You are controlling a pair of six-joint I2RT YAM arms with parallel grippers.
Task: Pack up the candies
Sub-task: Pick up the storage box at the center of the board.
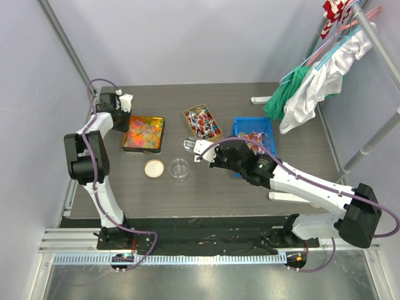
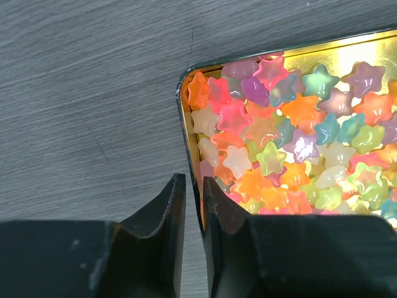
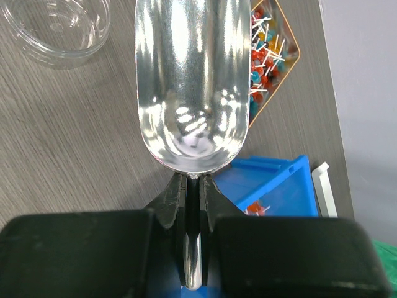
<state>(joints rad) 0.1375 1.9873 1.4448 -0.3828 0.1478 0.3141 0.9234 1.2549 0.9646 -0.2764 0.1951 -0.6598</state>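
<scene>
Candies (image 2: 279, 149), glossy pastel stars in gold tin (image 2: 184, 79); left claw (image 2: 193, 181) astride its rim, right claw (image 3: 193, 185) on scoop (image 3: 189, 81).

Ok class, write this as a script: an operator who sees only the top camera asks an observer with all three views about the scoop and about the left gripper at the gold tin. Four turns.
Operator: From above I can't tell. Is the scoop loaded?
Observer: No, the scoop held in the right gripper is empty.
Operator: Where exactly is the left gripper?
Observer: The left gripper straddles the side wall of the tin, one finger outside, one inside by the star candies.
</scene>
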